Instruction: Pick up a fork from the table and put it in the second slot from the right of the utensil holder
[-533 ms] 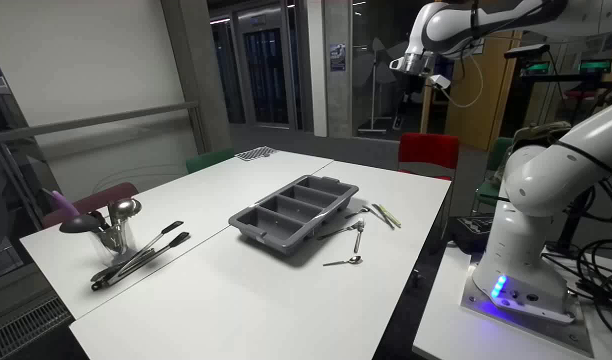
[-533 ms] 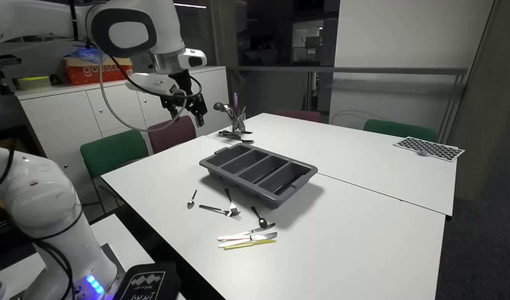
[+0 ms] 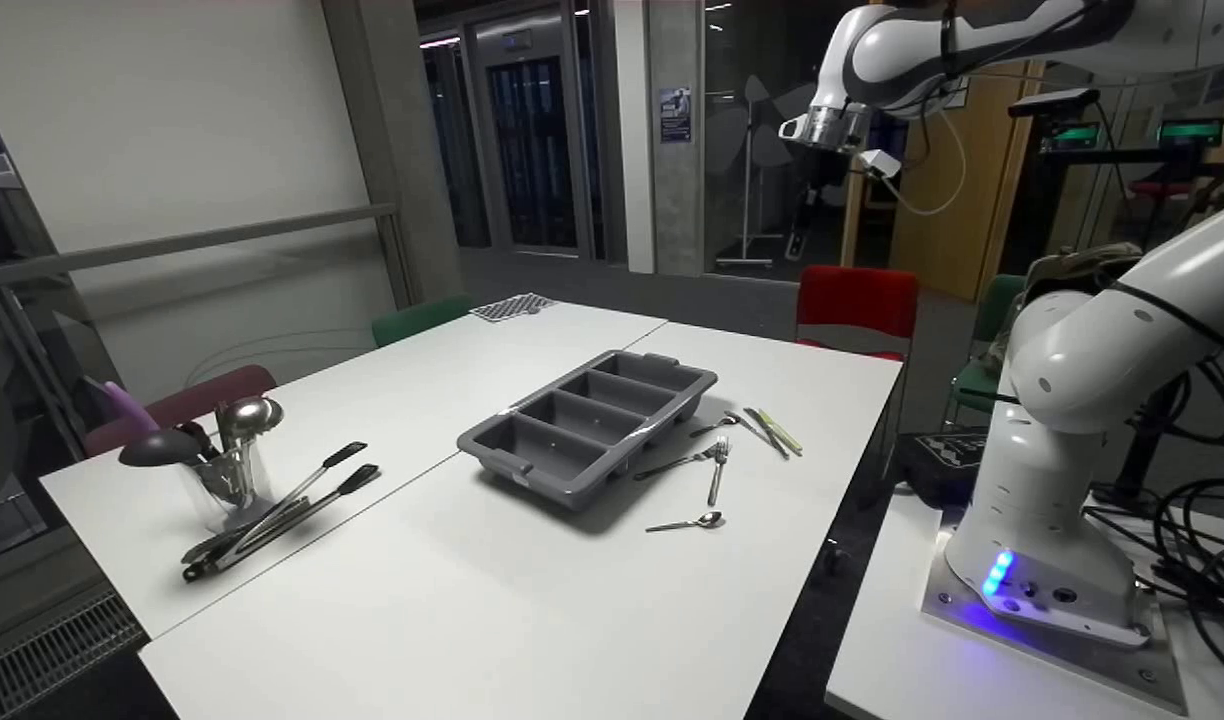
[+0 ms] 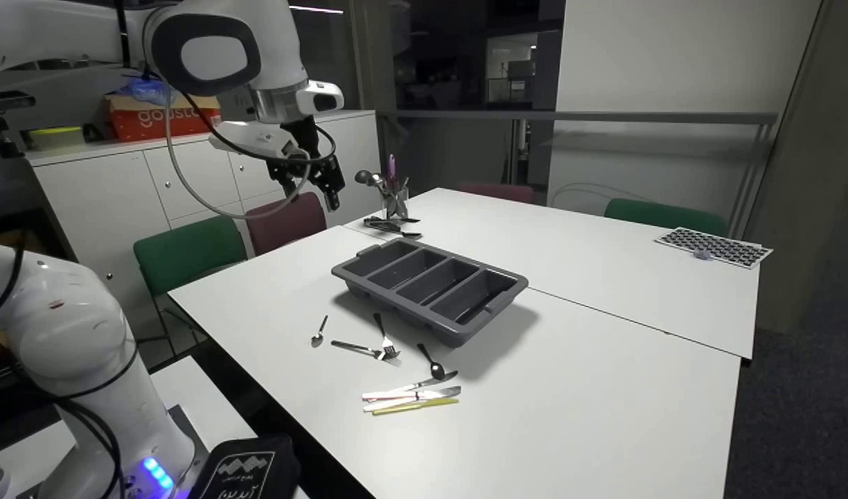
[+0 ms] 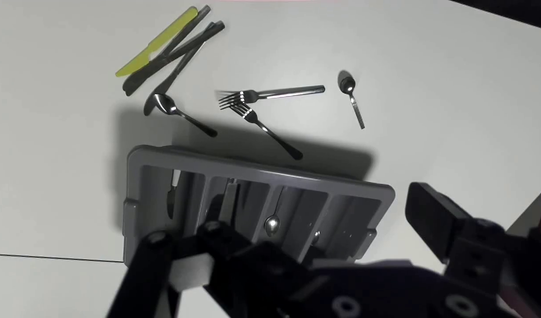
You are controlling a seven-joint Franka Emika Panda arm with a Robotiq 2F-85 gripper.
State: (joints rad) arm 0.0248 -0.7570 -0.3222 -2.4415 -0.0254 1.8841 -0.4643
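Two silver forks lie crossed at the tines on the white table (image 4: 569, 409). One fork (image 5: 292, 92) and the other fork (image 5: 275, 137) show in the wrist view, and they appear in both exterior views (image 3: 713, 482) (image 4: 355, 347). The dark grey utensil holder (image 5: 270, 171) stands beside them, also in both exterior views (image 3: 640, 438) (image 4: 396, 299). In the wrist view its second slot from the right (image 5: 297, 216) holds a spoon; I cannot tell from which side the slots are counted. My gripper (image 4: 312, 194) is high above the table, open and empty; its fingers (image 5: 328, 198) hide part of the holder.
Several knives (image 4: 413, 400), a spoon (image 4: 434, 367) and a smaller spoon (image 4: 319, 335) lie near the forks. Tongs (image 3: 272, 520) and a clear cup of utensils (image 3: 227, 480) stand further off. A patterned sheet (image 4: 715, 247) lies at the table's far side.
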